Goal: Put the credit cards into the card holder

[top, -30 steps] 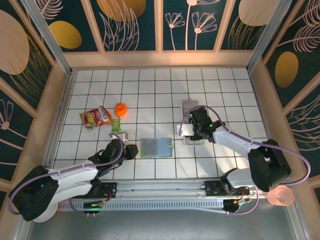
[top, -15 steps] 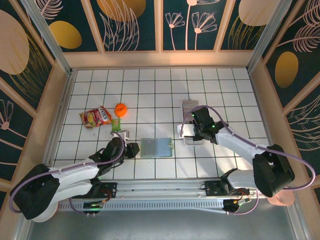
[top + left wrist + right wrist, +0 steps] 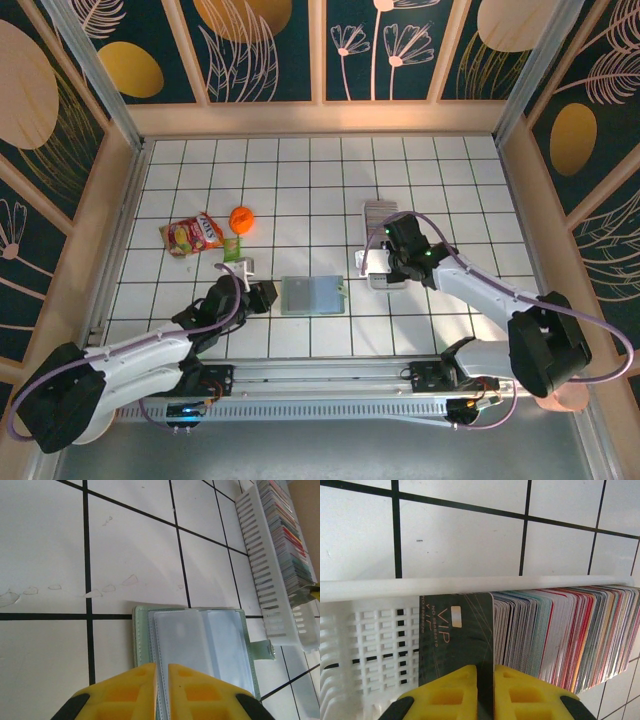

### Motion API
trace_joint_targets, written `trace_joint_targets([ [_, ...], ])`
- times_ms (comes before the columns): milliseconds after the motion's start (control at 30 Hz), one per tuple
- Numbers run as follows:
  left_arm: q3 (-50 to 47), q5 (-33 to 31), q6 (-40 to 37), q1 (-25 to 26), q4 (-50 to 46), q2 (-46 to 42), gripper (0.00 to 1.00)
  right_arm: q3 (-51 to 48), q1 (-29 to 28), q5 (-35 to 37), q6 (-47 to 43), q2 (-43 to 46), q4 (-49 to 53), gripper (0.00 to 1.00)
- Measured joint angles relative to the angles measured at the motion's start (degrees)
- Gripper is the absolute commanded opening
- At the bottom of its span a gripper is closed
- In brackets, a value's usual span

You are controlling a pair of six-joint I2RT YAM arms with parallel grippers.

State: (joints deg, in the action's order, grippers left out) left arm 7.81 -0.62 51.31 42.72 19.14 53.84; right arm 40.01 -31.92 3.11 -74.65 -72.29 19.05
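Note:
The card holder (image 3: 312,296) lies open on the tiled table, sage-green outside with bluish-grey clear sleeves (image 3: 200,645) inside and a clasp tab on its right. My left gripper (image 3: 270,297) (image 3: 162,667) is at its left edge, part open around one sleeve leaf. The credit cards (image 3: 560,635) (image 3: 287,525) stand edge-on as a striped row in a white slotted tray (image 3: 375,640) (image 3: 378,212). My right gripper (image 3: 385,258) (image 3: 485,669) is over the tray's near end, closing on a black VIP card (image 3: 457,640) at the end of the row.
A snack bag (image 3: 192,235), an orange ball (image 3: 241,218) and a small green item (image 3: 232,250) lie at the left of the table. Wooden walls (image 3: 110,220) border the tiled surface on three sides.
My right gripper's jaws are closing onto the black card at the tray's end. The left gripper has stayed at the card holder's left edge and tightened slightly.

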Motion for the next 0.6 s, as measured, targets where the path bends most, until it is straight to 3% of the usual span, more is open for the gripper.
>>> trace_joint_targets([
  [600, 0.0, -1.0, 1.2, 0.0, -3.6, -4.8, 0.14, 0.2, -2.8, -0.6, 0.7, 8.1, 8.5, 0.00],
])
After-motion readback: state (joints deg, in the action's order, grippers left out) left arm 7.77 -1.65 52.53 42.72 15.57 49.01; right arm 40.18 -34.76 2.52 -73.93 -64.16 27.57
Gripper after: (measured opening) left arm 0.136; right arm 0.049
